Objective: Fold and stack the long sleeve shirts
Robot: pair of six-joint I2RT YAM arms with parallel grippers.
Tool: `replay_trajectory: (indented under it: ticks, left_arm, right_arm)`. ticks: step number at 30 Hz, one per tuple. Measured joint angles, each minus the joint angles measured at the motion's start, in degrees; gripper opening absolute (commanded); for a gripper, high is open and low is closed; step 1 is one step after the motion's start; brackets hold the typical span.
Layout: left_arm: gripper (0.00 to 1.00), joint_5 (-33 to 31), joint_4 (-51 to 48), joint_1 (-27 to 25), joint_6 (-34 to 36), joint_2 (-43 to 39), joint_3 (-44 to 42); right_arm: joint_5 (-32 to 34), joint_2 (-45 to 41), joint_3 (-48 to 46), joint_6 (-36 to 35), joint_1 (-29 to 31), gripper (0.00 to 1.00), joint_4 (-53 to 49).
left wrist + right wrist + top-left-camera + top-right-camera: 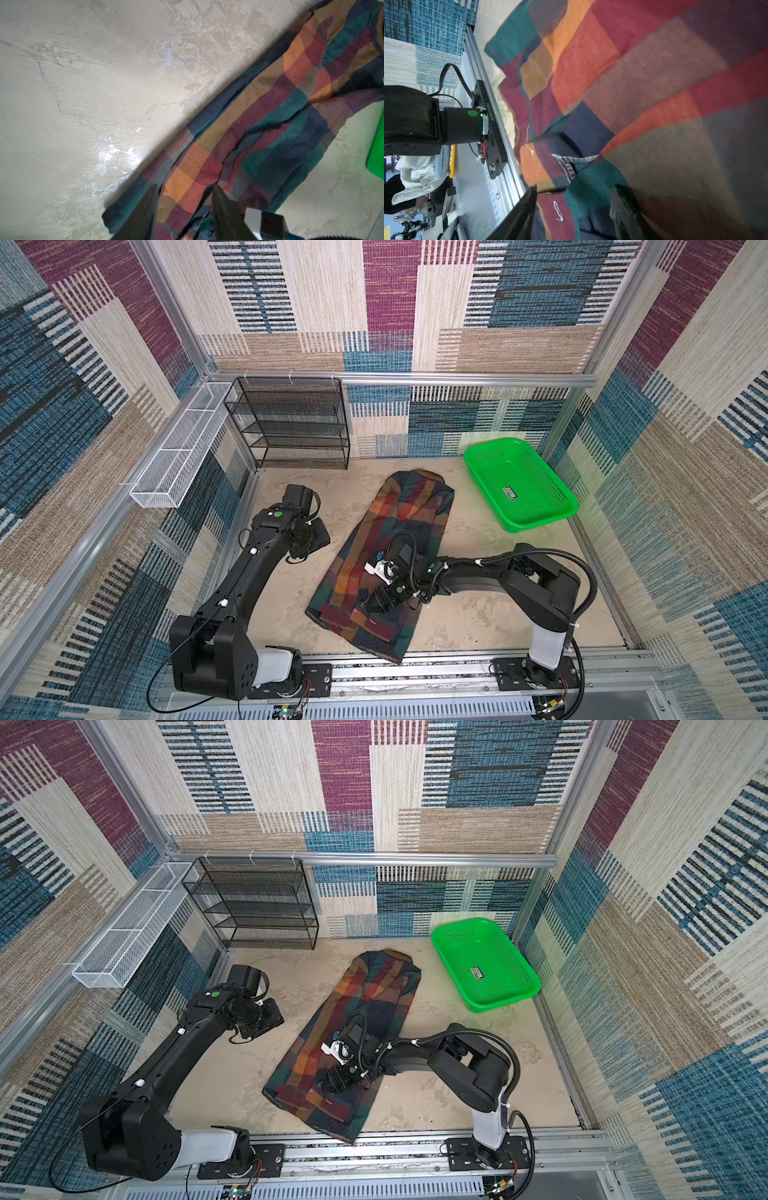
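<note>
Right hand [372,603] over shirt [399,506], basket [484,493] beyond

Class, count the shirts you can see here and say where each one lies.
1. The plaid shirt lies spread lengthwise on the table, left of the green basket, with the right gripper over its near half. Anything beneath it would be hidden.

Patchwork carpet walls [324,302], mottled beige floor [478,614]
</note>
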Motion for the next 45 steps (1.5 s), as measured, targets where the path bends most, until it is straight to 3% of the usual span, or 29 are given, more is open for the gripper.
replay_trajectory:
  ticks: [7, 11, 14, 16, 19, 24, 33, 45]
  left_arm:
    - [0.48, 1.31, 0.96, 0.24, 0.00, 0.76, -1.11]
    - [0.48, 1.79, 1.18, 0.26, -0.02, 3.17, 0.63]
    - [0.48, 3.02, 1.33, 0.35, -0.02, 6.49, 4.37]
    - [0.48, 4.00, 1.57, 0.33, 0.00, 9.29, 7.74]
    - [0.48, 4.87, 1.57, 0.00, -0.02, 13.68, 12.92]
    - [0.48, 6.05, 1.51, -1.05, -0.04, 21.24, 22.16]
    - [0.47, 5.42, -0.98, -4.11, 1.64, 35.74, 39.12]
    - [0.46, 2.71, -6.78, -8.33, 5.18, 52.94, 60.67]
  right_arm:
    - [3.23, -15.98, -13.27, -0.13, -0.07, 0.67, -8.13]
    - [4.09, -27.52, -12.79, -0.76, -1.88, 0.72, -16.83]
    - [4.07, -33.70, -5.99, -1.60, -8.79, 0.74, -19.98]
    - [4.28, -34.47, -1.20, -2.32, -16.61, 0.72, -19.91]
    - [5.03, -28.52, 5.84, -2.62, -27.63, 0.68, -20.22]
    - [4.11, -15.06, 15.19, -0.63, -36.83, 0.63, -18.80]
    - [3.13, 8.22, 30.95, 4.98, -42.84, 0.58, -11.21]
    - [6.03, 28.28, 46.27, 8.02, -44.61, 0.58, -9.46]
